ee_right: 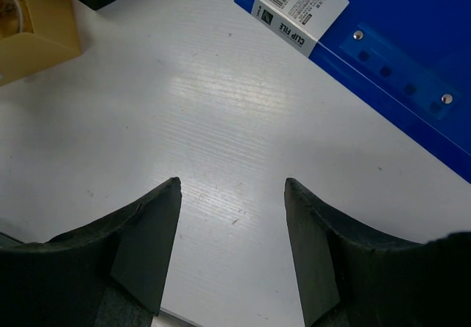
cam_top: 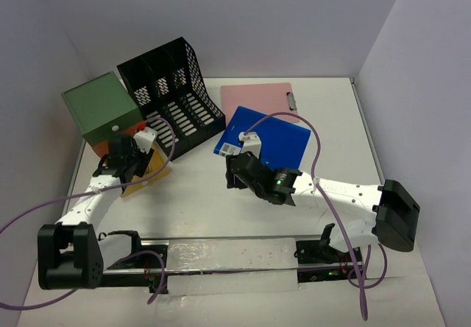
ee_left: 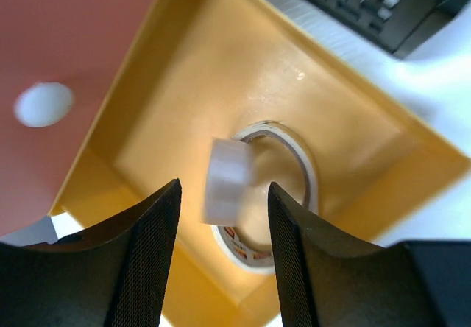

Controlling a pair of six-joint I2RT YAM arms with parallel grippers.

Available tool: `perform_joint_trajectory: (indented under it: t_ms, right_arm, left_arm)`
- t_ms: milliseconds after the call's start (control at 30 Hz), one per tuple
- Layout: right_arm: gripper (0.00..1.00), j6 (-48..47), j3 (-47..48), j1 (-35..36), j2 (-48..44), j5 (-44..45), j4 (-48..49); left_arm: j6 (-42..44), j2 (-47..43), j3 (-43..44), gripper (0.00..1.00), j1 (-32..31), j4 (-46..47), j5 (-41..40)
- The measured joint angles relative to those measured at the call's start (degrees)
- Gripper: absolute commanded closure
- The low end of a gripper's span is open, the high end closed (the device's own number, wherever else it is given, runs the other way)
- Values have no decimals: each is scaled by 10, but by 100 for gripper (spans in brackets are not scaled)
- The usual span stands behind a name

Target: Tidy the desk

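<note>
Beneath left gripper [ee_left: 223,193], jaws apart: tape roll [ee_left: 239,246] in yellow tray [ee_left: 221,62]. Right gripper [ee_right: 232,187] spread, empty, over desk [ee_right: 206,106]; blue clip file [ee_right: 412,32] ahead, pink clipboard [cam_top: 257,99] unfiled.

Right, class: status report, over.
Left end effector open over yellow tray, whitish block between fingers. Right end effector open above desk. Blue clip file alongside.

Overhead; wrists apparently close above desk [cam_top: 199,198]
</note>
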Motion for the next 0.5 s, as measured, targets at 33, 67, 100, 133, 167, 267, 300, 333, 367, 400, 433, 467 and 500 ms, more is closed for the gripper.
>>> perform_joint_trajectory:
  t_ms: [33,67,100,133,167,267,300,333,367,400,433,467,500]
  right_arm:
    - [35,-1,0,-1,0,-1,1]
    - [35,-3,0,-1,0,-2,1]
    - [35,-4,0,-2,0,-2,1]
    - [35,-5,0,-3,-1,-2,1]
    - [35,-7,0,-4,-1,-2,1]
    - [35,-13,0,-7,-1,-4,2]
    - [35,-15,0,-8,-1,-4,3]
    - [35,-16,0,-9,-1,-5,3]
    - [35,-17,0,-10,-1,-6,4]
    - [35,-19,0,-10,-1,-7,5]
    - [35,-20,0,-11,-1,-8,6]
    - [35,-22,0,-11,-1,-9,6]
    - [35,-23,0,-11,-1,-9,7]
  left_arm:
    - [-5,-11,12,43,0,-16,8]
    - [-8,-22,21,43,0,-25,15]
    - [-11,-32,29,43,0,-33,23]
    - [-14,-43,41,43,0,-44,34]
    - [-16,-56,52,43,0,-55,47]
    - [-17,-99,70,44,0,-76,81]
    - [-17,-112,71,45,0,-81,88]
    - [-17,-121,72,45,0,-88,93]
    - [-16,-128,72,46,0,-96,98]
    - [-14,-133,72,47,0,-105,106]
    - [-10,-137,72,49,0,-117,116]
    - [-3,-140,71,51,0,-131,128]
    - [6,-142,70,52,0,-147,141]
